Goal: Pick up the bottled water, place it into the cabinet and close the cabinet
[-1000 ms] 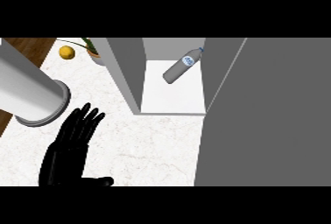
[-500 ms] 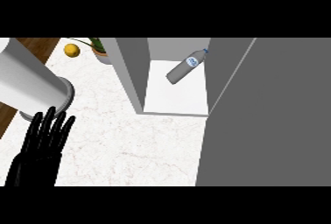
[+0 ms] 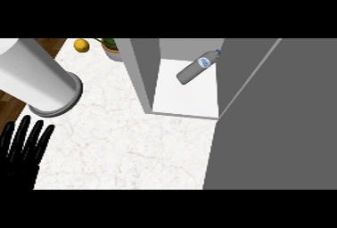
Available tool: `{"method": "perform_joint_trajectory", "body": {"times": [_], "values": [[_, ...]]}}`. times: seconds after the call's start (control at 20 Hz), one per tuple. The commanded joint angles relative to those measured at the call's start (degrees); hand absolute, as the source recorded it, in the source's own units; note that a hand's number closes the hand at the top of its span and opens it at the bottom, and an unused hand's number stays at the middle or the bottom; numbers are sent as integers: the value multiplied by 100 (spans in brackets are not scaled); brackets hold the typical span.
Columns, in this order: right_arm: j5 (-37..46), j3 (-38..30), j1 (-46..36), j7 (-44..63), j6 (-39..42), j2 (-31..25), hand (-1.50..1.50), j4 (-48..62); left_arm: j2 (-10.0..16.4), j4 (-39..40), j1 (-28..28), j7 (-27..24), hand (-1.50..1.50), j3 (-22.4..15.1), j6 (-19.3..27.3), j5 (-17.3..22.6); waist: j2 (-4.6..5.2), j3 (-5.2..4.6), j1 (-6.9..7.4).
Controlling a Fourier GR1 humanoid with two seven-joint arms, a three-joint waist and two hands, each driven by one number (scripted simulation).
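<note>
The left hand [image 3: 26, 144] is now down at the counter's [image 3: 132, 147] lower-left corner, half over the left edge. A second ago it lay further in over the marble, nearer the cabinet [image 3: 146, 75], so it has been drawing back and away. Its fingers are straight, pointing up the view and slightly spread, and they hold nothing. The bottled water [image 3: 196, 67] has not moved across these moments. It lies tilted on its side on the cabinet's white floor, at the back, with its cap toward the upper right and nothing touching it. This suggests the placing step is done and the hand has cleared out of the opening. The cabinet door [image 3: 276, 116] still stands open as the broad grey panel along the counter's right edge, so closing it appears to be what remains. The right hand is out of view, and the left is well apart from the door. A pale cylinder [image 3: 39, 75] stands by the left edge. A lemon [image 3: 80, 44] and a potted plant [image 3: 110, 46] sit at the far left corner.
</note>
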Motion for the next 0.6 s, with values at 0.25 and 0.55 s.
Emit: {"method": "perform_joint_trajectory", "body": {"times": [0.25, 0.55], "values": [[153, 1167, -802, 853, 174, 192, 150, -295, 440, -19, 219, 24, -150, 362, -630, 238, 116, -11, 323], [35, 933, -1281, 1016, 263, 99, 150, -123, 527, -72, 109, 45, -150, 412, -811, 283, 213, -32, 569]]}}
